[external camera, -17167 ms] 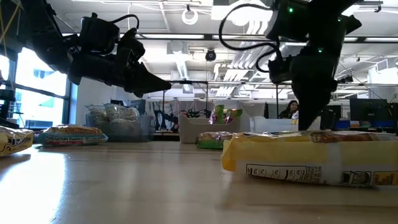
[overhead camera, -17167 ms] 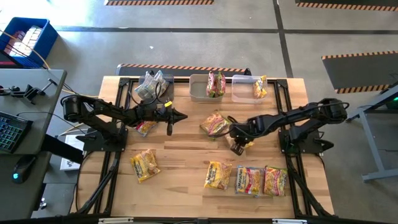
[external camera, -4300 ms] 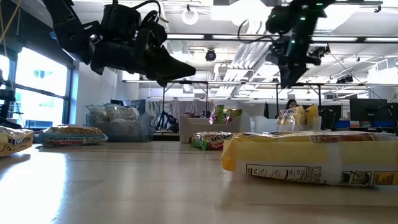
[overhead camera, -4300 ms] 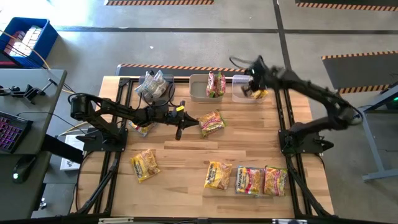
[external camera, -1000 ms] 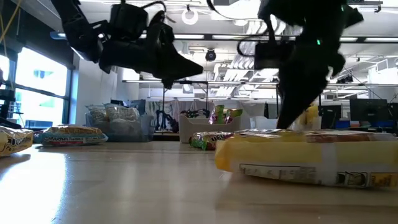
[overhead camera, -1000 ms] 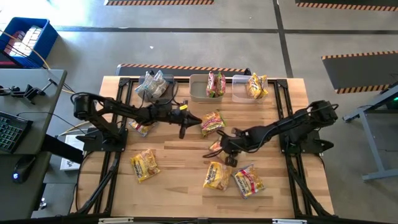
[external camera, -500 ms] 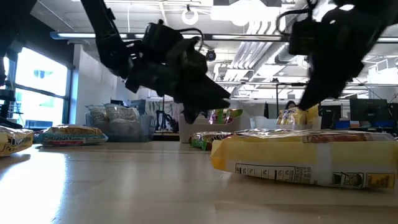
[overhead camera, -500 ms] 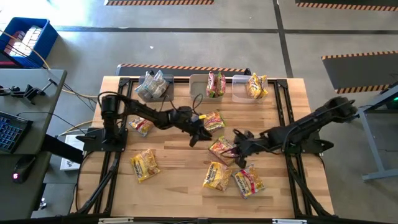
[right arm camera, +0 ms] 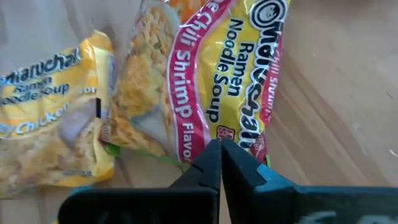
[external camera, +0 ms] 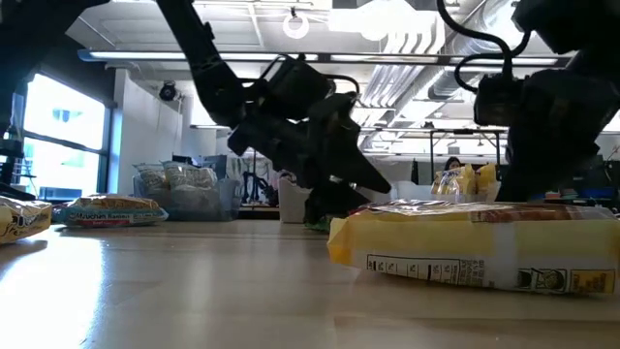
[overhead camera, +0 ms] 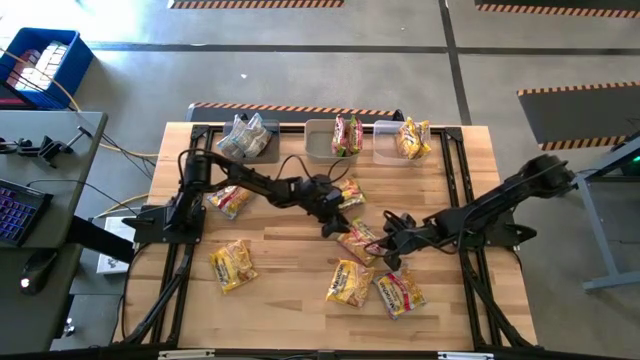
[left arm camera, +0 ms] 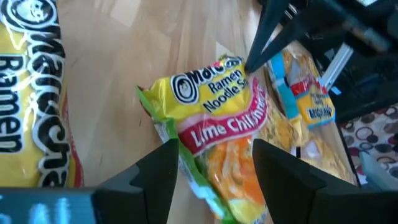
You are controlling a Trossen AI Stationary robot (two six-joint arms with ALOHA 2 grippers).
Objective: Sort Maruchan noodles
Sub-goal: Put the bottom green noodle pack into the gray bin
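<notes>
While the right pincer (overhead camera: 388, 247) rests shut beside it, the left pincer (overhead camera: 333, 226) hangs open over the lime chili shrimp packet (overhead camera: 358, 238) — a pickup seems under way; next, lower and close.

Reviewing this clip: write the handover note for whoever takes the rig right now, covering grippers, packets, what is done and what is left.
Left gripper: open, over the Lime Chili Shrimp packet at mid-table, not gripping it.
Right gripper: shut, tips at the same packet's edge, holding nothing.
Done: silvery packets in the left bin, some in the middle bin and the right bin.
Left: six loose packets, namely the shrimp one, one beside it, two at the front, two on the left.
</notes>
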